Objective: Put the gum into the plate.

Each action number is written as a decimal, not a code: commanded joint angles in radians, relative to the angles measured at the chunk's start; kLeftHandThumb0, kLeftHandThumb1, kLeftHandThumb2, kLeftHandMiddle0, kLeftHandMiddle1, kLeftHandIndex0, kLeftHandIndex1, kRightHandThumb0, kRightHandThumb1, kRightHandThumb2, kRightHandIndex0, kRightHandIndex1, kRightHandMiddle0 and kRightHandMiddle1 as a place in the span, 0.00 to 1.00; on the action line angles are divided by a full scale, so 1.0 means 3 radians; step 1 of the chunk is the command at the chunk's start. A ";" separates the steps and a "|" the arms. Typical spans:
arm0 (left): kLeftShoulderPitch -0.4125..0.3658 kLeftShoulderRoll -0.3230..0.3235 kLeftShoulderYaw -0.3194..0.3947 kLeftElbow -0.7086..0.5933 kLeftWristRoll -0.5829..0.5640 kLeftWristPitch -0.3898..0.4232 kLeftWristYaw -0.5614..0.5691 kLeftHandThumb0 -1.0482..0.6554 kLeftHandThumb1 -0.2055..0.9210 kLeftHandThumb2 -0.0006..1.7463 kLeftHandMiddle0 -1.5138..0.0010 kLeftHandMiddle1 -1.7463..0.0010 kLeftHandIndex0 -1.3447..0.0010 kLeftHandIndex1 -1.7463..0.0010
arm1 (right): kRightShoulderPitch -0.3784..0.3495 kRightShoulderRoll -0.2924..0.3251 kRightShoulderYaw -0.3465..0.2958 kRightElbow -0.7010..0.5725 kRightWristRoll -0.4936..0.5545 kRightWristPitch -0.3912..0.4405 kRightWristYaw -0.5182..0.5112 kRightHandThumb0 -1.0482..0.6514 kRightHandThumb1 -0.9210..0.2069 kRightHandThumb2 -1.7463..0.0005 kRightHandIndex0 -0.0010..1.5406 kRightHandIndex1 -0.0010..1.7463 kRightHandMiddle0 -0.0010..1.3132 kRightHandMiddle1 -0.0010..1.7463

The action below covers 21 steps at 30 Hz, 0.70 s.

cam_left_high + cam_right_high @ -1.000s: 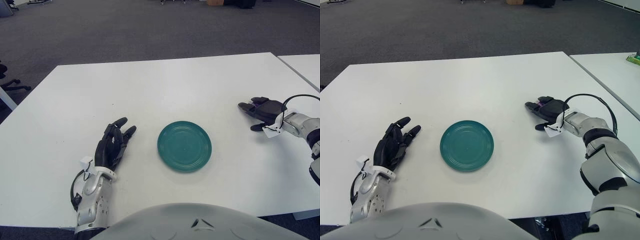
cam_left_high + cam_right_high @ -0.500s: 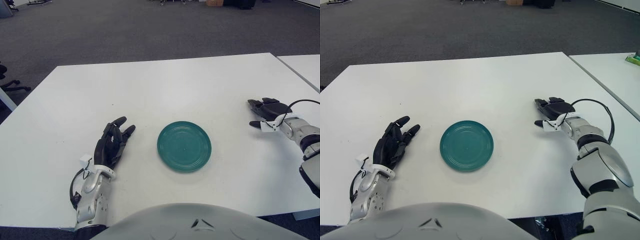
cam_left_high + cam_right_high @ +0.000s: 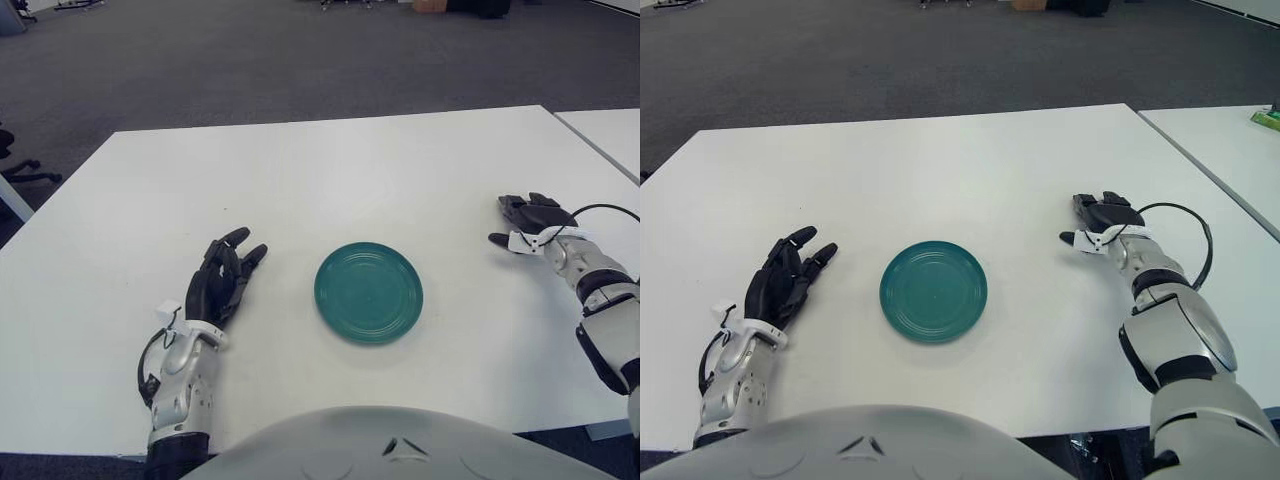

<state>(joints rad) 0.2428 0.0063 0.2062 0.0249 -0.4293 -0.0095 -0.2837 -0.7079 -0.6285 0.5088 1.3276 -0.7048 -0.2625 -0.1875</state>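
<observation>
Teal plate (image 3: 368, 292) w/ concentric rings, white table (image 3: 330, 170), black fingers (image 3: 228, 270), grey carpet (image 3: 250, 60).

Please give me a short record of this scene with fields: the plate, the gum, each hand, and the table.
plate: green plate, middle of the table, nothing in it
gum: cannot be seen in either view
left hand: left hand, to the left of the plate, fingers spread, holding nothing seen
right hand: right hand, far to the right of the plate, near the table's right edge
table: white table
</observation>
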 commanded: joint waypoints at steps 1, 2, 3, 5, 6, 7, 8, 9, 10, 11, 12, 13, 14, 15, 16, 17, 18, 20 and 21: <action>-0.0064 0.0033 0.0042 0.0199 -0.0009 0.0045 -0.0019 0.18 1.00 0.41 0.73 0.65 0.90 0.38 | -0.0163 0.0090 -0.0079 -0.0056 0.0088 0.0006 0.0057 0.00 0.00 0.76 0.17 0.01 0.00 0.19; -0.0083 0.0033 0.0048 0.0226 -0.0006 0.0039 -0.0022 0.18 1.00 0.41 0.73 0.65 0.90 0.38 | -0.0172 0.0079 -0.0107 -0.0217 0.0111 0.0058 0.0106 0.01 0.00 0.75 0.16 0.01 0.00 0.19; -0.0097 0.0033 0.0052 0.0244 -0.0002 0.0034 -0.0026 0.18 1.00 0.41 0.73 0.65 0.90 0.38 | -0.0176 0.0070 -0.0127 -0.0341 0.0127 0.0098 0.0146 0.01 0.00 0.75 0.16 0.01 0.00 0.19; -0.0124 0.0028 0.0057 0.0280 0.0006 0.0022 -0.0029 0.18 1.00 0.41 0.73 0.65 0.90 0.38 | -0.0189 0.0099 -0.0153 -0.0193 0.0136 0.0128 0.0059 0.01 0.00 0.75 0.15 0.01 0.00 0.19; -0.0140 0.0026 0.0058 0.0297 0.0011 0.0017 -0.0028 0.18 1.00 0.41 0.73 0.65 0.90 0.38 | -0.0190 0.0107 -0.0169 -0.0121 0.0144 0.0121 0.0016 0.01 0.00 0.74 0.15 0.00 0.00 0.19; -0.0158 0.0025 0.0059 0.0318 0.0015 0.0012 -0.0026 0.18 1.00 0.41 0.73 0.65 0.90 0.38 | -0.0193 0.0112 -0.0180 -0.0083 0.0150 0.0117 -0.0007 0.01 0.00 0.74 0.15 0.00 0.00 0.18; -0.0173 0.0024 0.0060 0.0337 0.0019 0.0007 -0.0025 0.18 1.00 0.41 0.73 0.65 0.90 0.38 | -0.0182 0.0113 -0.0213 -0.0093 0.0179 0.0106 -0.0022 0.01 0.00 0.73 0.14 0.00 0.00 0.18; -0.0189 0.0024 0.0061 0.0357 0.0022 0.0001 -0.0024 0.18 1.00 0.41 0.73 0.65 0.90 0.38 | -0.0177 0.0116 -0.0237 -0.0095 0.0199 0.0098 -0.0033 0.01 0.00 0.72 0.14 0.00 0.00 0.18; -0.0200 0.0024 0.0062 0.0371 0.0023 -0.0004 -0.0024 0.18 1.00 0.41 0.73 0.65 0.90 0.38 | -0.0165 0.0133 -0.0283 -0.0121 0.0242 0.0115 -0.0030 0.01 0.00 0.72 0.14 0.00 0.00 0.18; -0.0212 0.0024 0.0063 0.0386 0.0025 -0.0008 -0.0023 0.18 1.00 0.41 0.73 0.65 0.90 0.38 | -0.0159 0.0146 -0.0314 -0.0136 0.0271 0.0131 -0.0025 0.01 0.00 0.71 0.13 0.00 0.00 0.18; -0.0221 0.0025 0.0065 0.0396 0.0026 -0.0011 -0.0023 0.18 1.00 0.41 0.73 0.65 0.90 0.38 | -0.0159 0.0178 -0.0337 -0.0183 0.0296 0.0176 -0.0010 0.02 0.00 0.70 0.13 0.00 0.00 0.18; -0.0234 0.0026 0.0066 0.0410 0.0028 -0.0013 -0.0023 0.18 1.00 0.41 0.73 0.65 0.90 0.38 | -0.0163 0.0201 -0.0352 -0.0215 0.0312 0.0209 0.0001 0.02 0.00 0.70 0.13 0.00 0.00 0.18; -0.0252 0.0028 0.0069 0.0427 0.0029 -0.0014 -0.0021 0.18 1.00 0.41 0.73 0.65 0.90 0.38 | -0.0140 0.0236 -0.0367 -0.0278 0.0327 0.0277 0.0004 0.02 0.00 0.69 0.12 0.00 0.00 0.18; -0.0272 0.0030 0.0071 0.0447 0.0031 -0.0016 -0.0018 0.18 1.00 0.41 0.73 0.65 0.90 0.38 | -0.0126 0.0260 -0.0378 -0.0320 0.0336 0.0327 0.0006 0.02 0.00 0.69 0.12 0.00 0.00 0.18; -0.0286 0.0032 0.0073 0.0461 0.0032 -0.0018 -0.0016 0.18 1.00 0.41 0.73 0.65 0.90 0.38 | -0.0128 0.0274 -0.0385 -0.0336 0.0338 0.0371 0.0007 0.02 0.00 0.69 0.12 0.00 0.00 0.18; -0.0295 0.0032 0.0075 0.0470 0.0033 -0.0020 -0.0017 0.18 1.00 0.41 0.73 0.65 0.90 0.38 | -0.0128 0.0281 -0.0390 -0.0350 0.0339 0.0403 0.0011 0.02 0.00 0.68 0.12 0.00 0.00 0.19; -0.0311 0.0033 0.0077 0.0488 0.0036 -0.0022 -0.0015 0.18 1.00 0.41 0.73 0.65 0.90 0.38 | -0.0145 0.0288 -0.0386 -0.0336 0.0329 0.0445 0.0004 0.02 0.00 0.68 0.12 0.00 0.00 0.19; -0.0353 0.0032 0.0084 0.0542 0.0045 -0.0034 -0.0015 0.18 1.00 0.41 0.73 0.65 0.90 0.38 | -0.0187 0.0305 -0.0375 -0.0254 0.0311 0.0511 -0.0026 0.02 0.00 0.68 0.13 0.00 0.00 0.20; -0.0378 0.0031 0.0086 0.0573 0.0050 -0.0040 -0.0013 0.18 1.00 0.41 0.73 0.65 0.90 0.38 | -0.0206 0.0317 -0.0372 -0.0236 0.0303 0.0555 -0.0053 0.01 0.00 0.69 0.13 0.01 0.00 0.20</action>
<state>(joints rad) 0.1376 0.0120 0.2292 0.1454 -0.4233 -0.0410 -0.2949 -0.7544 -0.5517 0.4041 1.2454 -0.6200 -0.1303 -0.1873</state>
